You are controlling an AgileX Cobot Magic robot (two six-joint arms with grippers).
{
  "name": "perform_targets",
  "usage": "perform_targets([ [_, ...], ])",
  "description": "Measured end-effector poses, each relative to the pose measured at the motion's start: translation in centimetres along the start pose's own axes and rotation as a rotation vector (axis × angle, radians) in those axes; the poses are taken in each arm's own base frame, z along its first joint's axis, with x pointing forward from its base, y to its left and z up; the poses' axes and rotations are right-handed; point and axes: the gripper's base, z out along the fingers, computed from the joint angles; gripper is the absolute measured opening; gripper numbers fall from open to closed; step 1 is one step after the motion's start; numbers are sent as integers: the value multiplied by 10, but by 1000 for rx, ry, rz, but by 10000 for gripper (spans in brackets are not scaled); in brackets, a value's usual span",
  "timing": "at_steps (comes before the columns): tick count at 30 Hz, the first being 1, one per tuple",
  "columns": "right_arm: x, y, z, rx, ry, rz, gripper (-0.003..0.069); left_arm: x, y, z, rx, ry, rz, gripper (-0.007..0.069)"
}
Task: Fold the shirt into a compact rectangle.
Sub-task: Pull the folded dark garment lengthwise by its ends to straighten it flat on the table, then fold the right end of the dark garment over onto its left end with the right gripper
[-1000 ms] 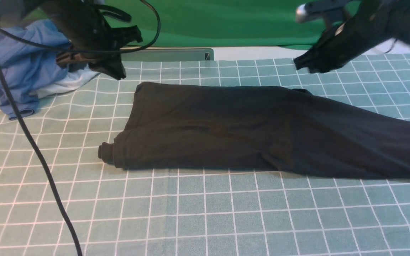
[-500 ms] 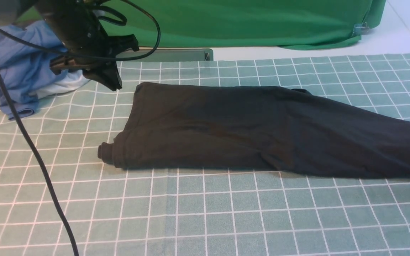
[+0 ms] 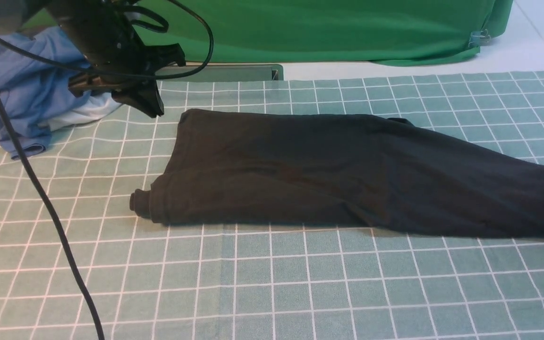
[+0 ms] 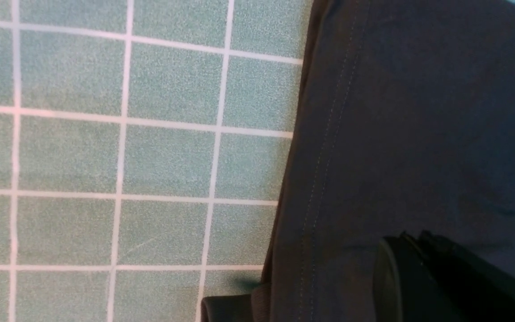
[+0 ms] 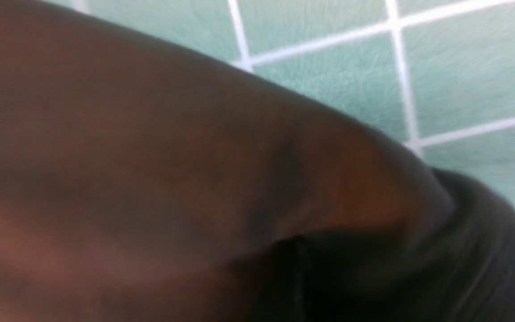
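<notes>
Checked green tablecloth [image 3: 272, 283] covers the table, with a bright green cloth [image 3: 300, 28] hung behind its far edge. We see the shirt [image 3: 324, 170], black and soft, lying flat in a long folded band across the middle of the table. It runs from left of centre out to the right edge of the front view. A rolled cuff [image 3: 140, 203] pokes out at its near left corner.

The left gripper [image 3: 151, 106] hangs well above the cloth beside the shirt's far left corner. Its jaws are pressed together and hold nothing. From its wrist camera we look down on the shirt's stitched hem, with checked cloth alongside and the dark fingertips [image 4: 418, 277] over the fabric.

We cannot tell how the right gripper stands. It does not show in the front view, and its wrist camera is filled by a blurred close-up of black fabric over a strip of checked cloth.

A heap of blue and white garments [image 3: 26, 89] sits at the table's far left corner, behind the left arm. A black cable [image 3: 40, 189] trails from that arm toward the near edge.
</notes>
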Motion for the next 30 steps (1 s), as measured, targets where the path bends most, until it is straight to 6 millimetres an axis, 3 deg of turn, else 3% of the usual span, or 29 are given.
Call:
perform_targets([
  [4,-1,0,11,-11,26,13,641,0,0,0,0,-1,0,15],
  [7,-1,1,12,-21,23,22,567,0,0,0,2,-4,0,15],
  [8,-1,1,12,-25,23,24,528,-1,0,0,2,-6,0,15],
  [10,-1,4,12,-43,29,14,382,-1,0,0,3,-8,-1,15],
  [11,-1,4,12,-45,30,11,382,-1,0,0,3,-8,-1,15],
  [12,0,6,12,-58,39,-5,248,-1,-1,0,6,-8,-2,15],
  [13,1,6,12,-60,46,-18,165,-1,-1,0,8,-7,-3,15],
  [15,1,5,10,-57,46,-32,97,0,-1,0,10,1,-4,15],
  [19,5,-8,-2,-33,43,-28,83,2,-2,0,24,22,-10,15],
  [22,9,-28,-27,-9,-10,13,83,2,-3,-6,27,10,-8,15],
  [25,14,-43,-60,21,-91,55,83,4,-8,-24,54,-24,-3,15],
  [27,19,-45,-79,40,-139,72,83,6,-11,-38,67,-51,3,15],
  [30,25,-33,-108,29,-216,85,83,8,-13,-57,77,-89,14,15],
])
